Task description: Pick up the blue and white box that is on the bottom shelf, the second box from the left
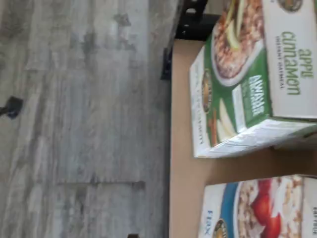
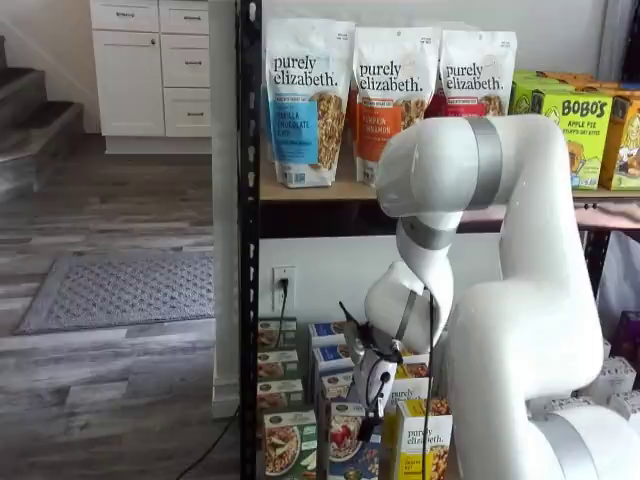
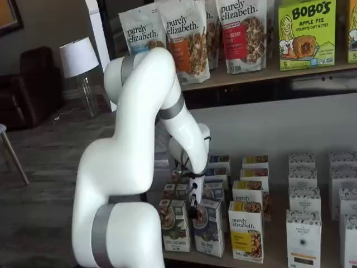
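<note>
The blue and white box (image 1: 262, 210), with a bowl of granola and red berries on its front, stands on the tan board of the bottom shelf (image 1: 185, 163) beside a green apple cinnamon box (image 1: 247, 74). In both shelf views the blue and white box (image 2: 345, 440) (image 3: 209, 226) is at the front of its row. My gripper (image 2: 368, 408) (image 3: 193, 207) hangs in front of the box, with its fingers lower than the box's top. It is open and nothing is between its fingers, which are small and dark against the boxes.
A yellow purely elizabeth box (image 3: 247, 229) stands right of the blue one and the green box (image 3: 175, 223) left of it, with more rows behind. A black steel post (image 2: 248, 300) rises at the shelf's left end. Tall granola bags (image 2: 308, 100) fill the tier above.
</note>
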Robot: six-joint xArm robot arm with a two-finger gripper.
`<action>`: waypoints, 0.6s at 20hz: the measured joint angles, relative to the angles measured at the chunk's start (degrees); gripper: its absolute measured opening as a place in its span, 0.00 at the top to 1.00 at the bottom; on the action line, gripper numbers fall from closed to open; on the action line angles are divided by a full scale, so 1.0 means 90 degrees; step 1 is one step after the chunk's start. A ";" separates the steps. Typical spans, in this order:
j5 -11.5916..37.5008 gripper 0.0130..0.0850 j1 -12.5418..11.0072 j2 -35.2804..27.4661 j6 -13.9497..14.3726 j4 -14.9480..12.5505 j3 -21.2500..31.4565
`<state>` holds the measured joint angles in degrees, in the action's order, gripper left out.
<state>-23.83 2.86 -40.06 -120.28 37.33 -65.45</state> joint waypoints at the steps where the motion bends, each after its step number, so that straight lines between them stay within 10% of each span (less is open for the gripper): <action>1: 0.0059 0.00 0.0011 0.0000 -0.0121 0.0140 0.0009; 12: 0.0099 0.00 -0.0113 -0.0157 -0.0694 0.0689 -0.0250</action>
<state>-22.94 1.85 -41.47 -126.52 43.53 -67.70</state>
